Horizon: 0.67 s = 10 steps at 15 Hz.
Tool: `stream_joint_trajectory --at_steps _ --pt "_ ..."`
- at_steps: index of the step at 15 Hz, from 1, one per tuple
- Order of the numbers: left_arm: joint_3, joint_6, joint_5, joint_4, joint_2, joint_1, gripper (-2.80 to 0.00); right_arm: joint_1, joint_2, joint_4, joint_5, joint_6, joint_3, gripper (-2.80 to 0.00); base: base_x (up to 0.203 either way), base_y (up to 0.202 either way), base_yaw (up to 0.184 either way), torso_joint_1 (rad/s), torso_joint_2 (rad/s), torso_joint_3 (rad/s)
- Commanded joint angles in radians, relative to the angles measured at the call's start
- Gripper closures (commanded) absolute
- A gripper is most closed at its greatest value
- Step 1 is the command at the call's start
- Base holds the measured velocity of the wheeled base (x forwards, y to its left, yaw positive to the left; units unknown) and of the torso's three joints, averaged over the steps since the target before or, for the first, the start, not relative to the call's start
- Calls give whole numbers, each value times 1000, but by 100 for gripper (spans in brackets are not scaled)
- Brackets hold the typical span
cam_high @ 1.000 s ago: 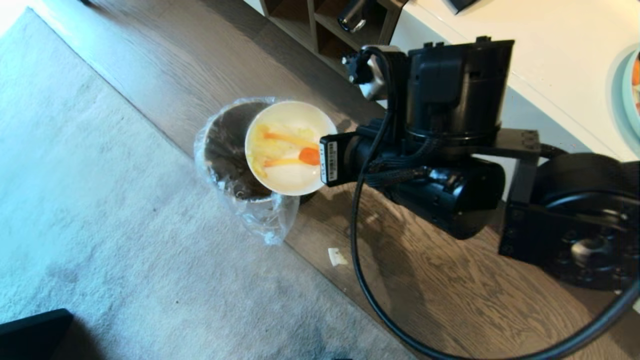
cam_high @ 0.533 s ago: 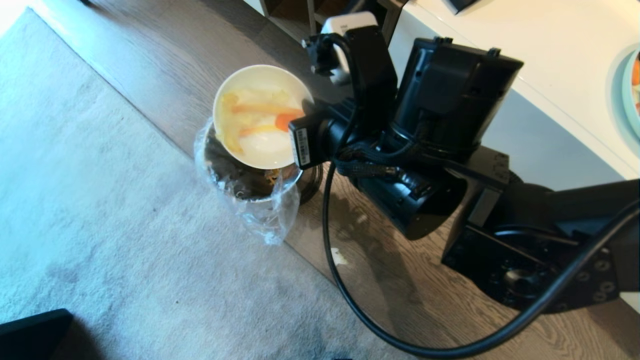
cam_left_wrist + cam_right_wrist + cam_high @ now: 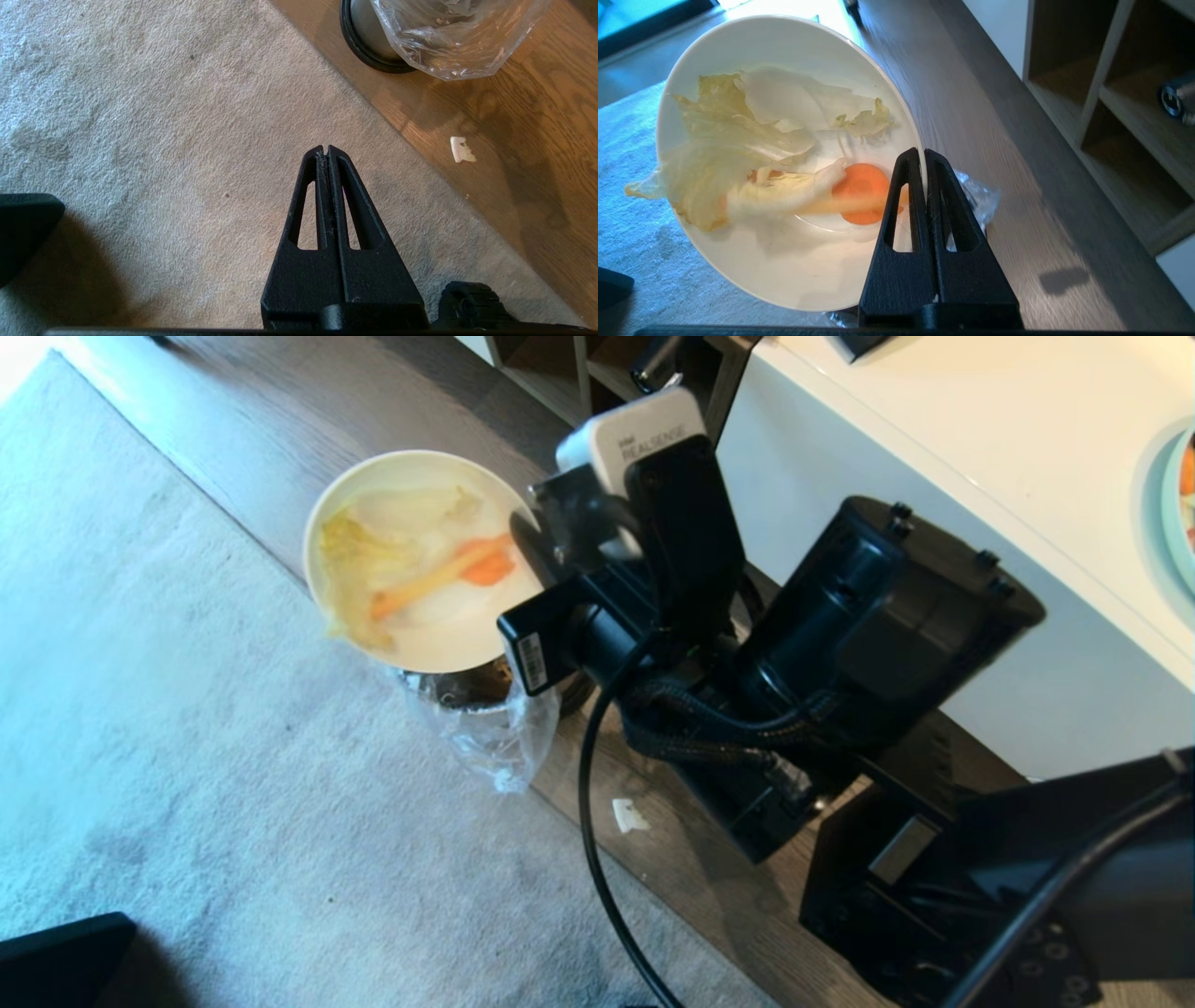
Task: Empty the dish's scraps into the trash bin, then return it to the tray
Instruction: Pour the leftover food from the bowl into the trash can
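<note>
Scraps [image 3: 752, 154] cling inside the dish [image 3: 420, 635], tipped above the trash bin [image 3: 485, 709]; right tool [image 3: 922, 156] pinches its rim. Emptying is unfinished; left tool [image 3: 325, 151] hangs pressed together.

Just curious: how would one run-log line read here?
right gripper: shut on dish rim, tilted | scraps: inside | trash bin: below

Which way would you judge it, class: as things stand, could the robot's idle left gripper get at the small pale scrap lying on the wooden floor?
Probably yes. The left gripper hangs shut above the carpet, and bare floor lies between it and the pale scrap; the trash bin stands off to one side.
</note>
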Motion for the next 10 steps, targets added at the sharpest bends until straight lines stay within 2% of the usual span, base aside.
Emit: stream_joint_trajectory --at_steps 1,5,10 --pt "0 -1 0 -1 0 0 0 1 12 -92 94 -67 41 0 0 0 0 0 0 0" --pt "0 -1 0 -1 0 0 0 2 21 -196 216 -164 128 0 0 0 0 0 0 0" --pt "0 -1 0 -1 0 0 0 4 75 -210 224 -175 123 0 0 0 0 0 0 0"
